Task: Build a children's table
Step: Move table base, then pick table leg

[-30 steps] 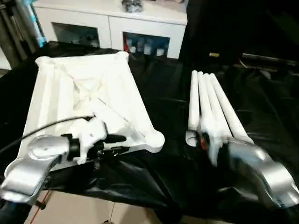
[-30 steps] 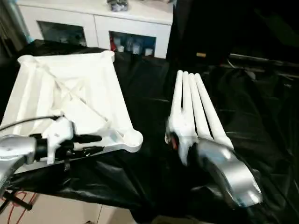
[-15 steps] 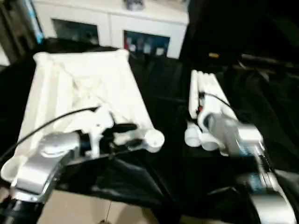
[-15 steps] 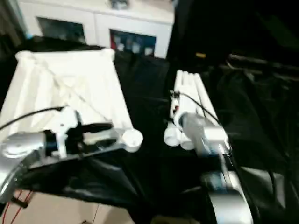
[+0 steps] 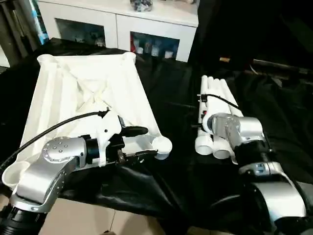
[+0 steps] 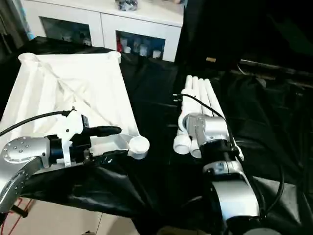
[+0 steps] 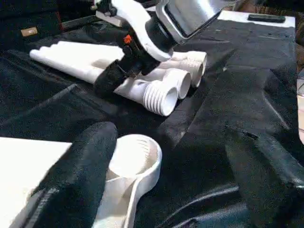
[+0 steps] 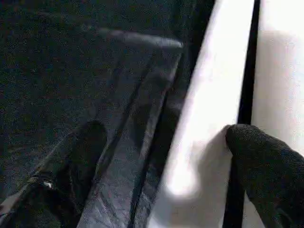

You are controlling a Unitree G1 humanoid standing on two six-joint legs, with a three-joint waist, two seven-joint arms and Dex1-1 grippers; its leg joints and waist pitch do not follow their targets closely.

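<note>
Jaws of the left gripper (image 5: 142, 143) stand wide apart astride the near corner socket (image 5: 163, 145) of the tabletop (image 5: 88, 98); they were narrower a second ago. Right gripper (image 7: 110, 78), spread open, has advanced onto the four legs (image 5: 215, 105) lying together right of the tabletop.

White tabletop (image 5: 88, 93) (ribbed); black sheet (image 5: 171, 98)

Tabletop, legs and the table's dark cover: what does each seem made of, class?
Tabletop: likely moulded white plastic, matt, with ribs. Legs: same-looking white plastic, hollow, threaded ends. Cover: thin black sheet, probably plastic film, glossy and creased.
</note>
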